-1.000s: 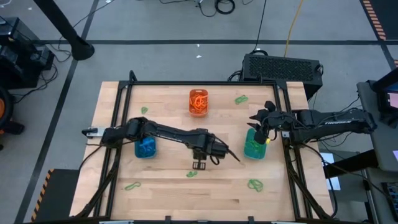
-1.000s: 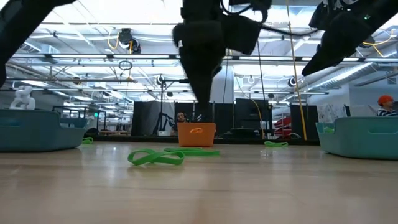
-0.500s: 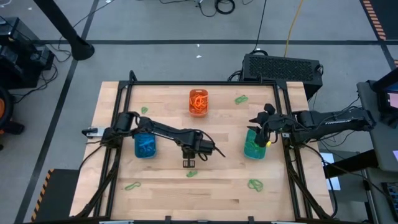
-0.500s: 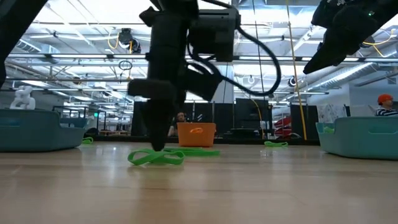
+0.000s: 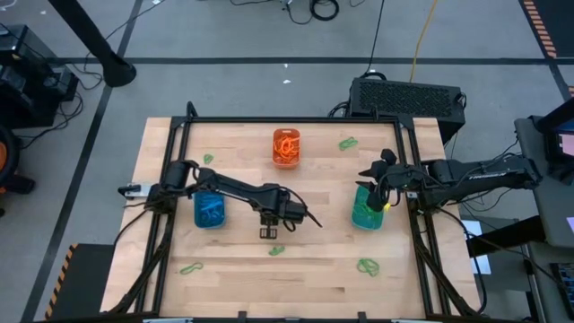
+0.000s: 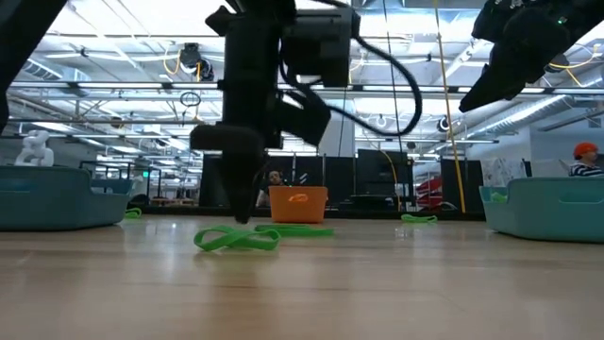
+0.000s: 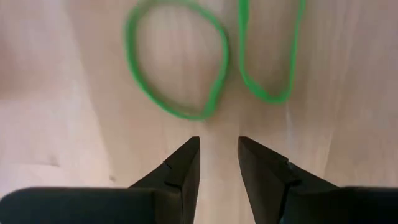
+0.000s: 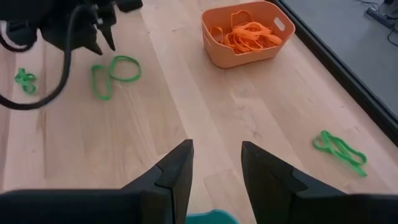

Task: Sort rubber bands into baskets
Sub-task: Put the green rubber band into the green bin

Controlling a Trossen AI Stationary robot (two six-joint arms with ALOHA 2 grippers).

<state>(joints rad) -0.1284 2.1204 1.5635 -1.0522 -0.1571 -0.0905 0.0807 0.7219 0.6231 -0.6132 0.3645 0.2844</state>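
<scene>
Two green rubber bands (image 7: 211, 62) lie side by side on the wooden table (image 5: 314, 287), near its middle, and our left gripper (image 5: 267, 232) hangs just above them with its tips pointing down; its fingers (image 7: 180, 168) stand a little apart with only bare wood between them, so it holds nothing. We judge that the step in hand is the pick of a green band; the next move calls for a short descent so that one finger goes inside a loop and the other outside, then a closing on the thin strand, then a carry to the teal-green basket (image 5: 363, 215) on the right side.

Our right gripper (image 5: 384, 184) waits over that basket, its fingers (image 8: 177, 168) parted and empty; we think it may stand in the way of the drop. The orange basket (image 5: 286, 147) at the back already holds orange bands, and the blue basket (image 5: 209, 212) sits on the left, close under the left arm. More green bands (image 5: 348, 143) lie scattered well apart near the corners; the two loops here lie so close that a grasp could take both together.
</scene>
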